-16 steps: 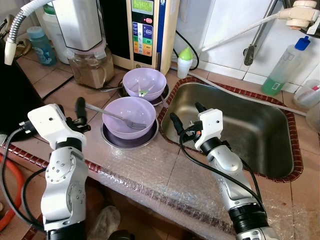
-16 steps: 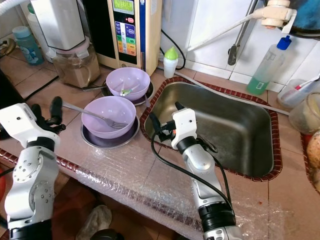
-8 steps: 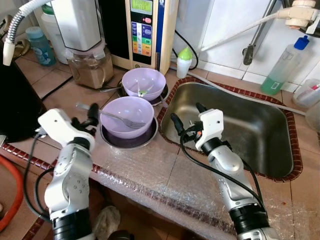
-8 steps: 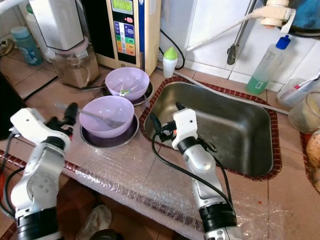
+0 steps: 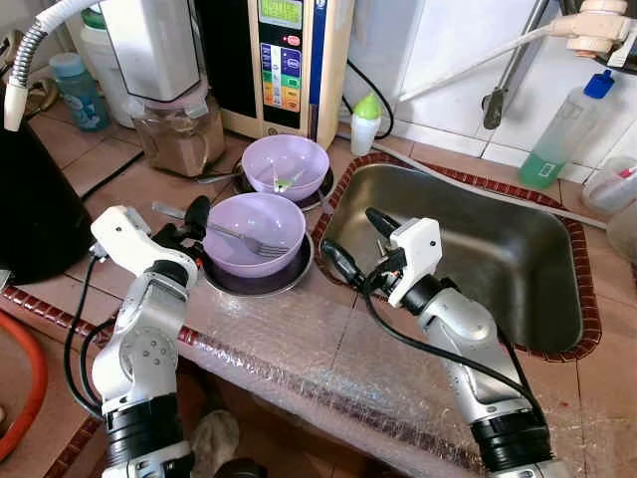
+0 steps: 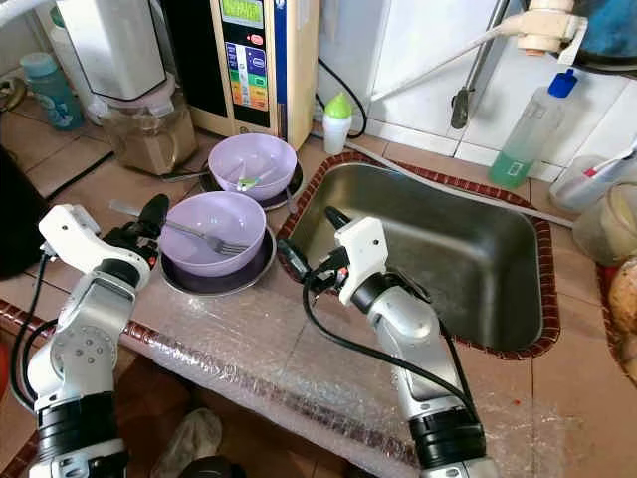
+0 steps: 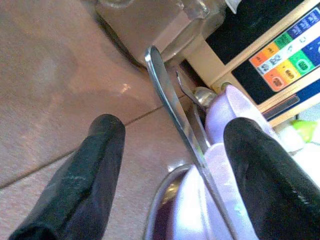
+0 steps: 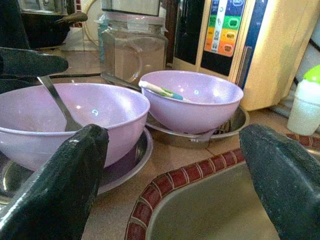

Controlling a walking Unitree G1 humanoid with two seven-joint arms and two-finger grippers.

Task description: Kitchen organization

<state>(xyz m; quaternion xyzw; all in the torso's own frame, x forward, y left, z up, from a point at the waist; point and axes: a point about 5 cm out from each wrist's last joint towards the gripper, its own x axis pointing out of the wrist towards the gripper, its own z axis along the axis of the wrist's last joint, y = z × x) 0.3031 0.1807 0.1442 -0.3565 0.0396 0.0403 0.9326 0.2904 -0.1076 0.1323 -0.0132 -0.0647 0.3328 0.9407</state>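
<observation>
At the front edge, the counter (image 5: 299, 339) is covered with clear bubble wrap. Above it the left gripper (image 5: 191, 224) sits beside the near purple bowl (image 5: 261, 224), with its two black fingers (image 7: 85, 180) spread apart on either side of a fork handle, not closed on it. The fork (image 5: 224, 231) rests tines-down inside this bowl, and its handle sticks out over the rim toward the left gripper. The bowl stands on a round metal plate (image 5: 261, 283) with a dark centre.

The right gripper (image 5: 356, 243) hovers over the red-tiled rim between that plate and the sink (image 5: 478, 259), pointing toward the bowls. Its fingers are wide apart and hold nothing; in the right wrist view both bowls show in the gap between them.

Just behind the near bowl stands a second purple bowl (image 5: 287, 164) on its own metal plate (image 8: 235, 122), with a small white and green utensil (image 8: 162, 92) lying in it. The two bowls are close together but do not touch.

The steel sink lies to the right of the bowls, sunk in the counter inside the red tile border. Further back, a glass jar (image 5: 179, 129) of brownish stuff stands under a white appliance, next to a cream machine with coloured buttons (image 5: 284, 60). A small white bottle with a green cap (image 5: 367, 121) stands beside that machine, near the sink's back corner. On the far right a clear bottle of green liquid (image 5: 567, 134) with a blue top stands against the white tiled wall, below a white hose and tap (image 5: 597, 25). A blue-capped bottle (image 5: 78, 88) stands at the far left.
</observation>
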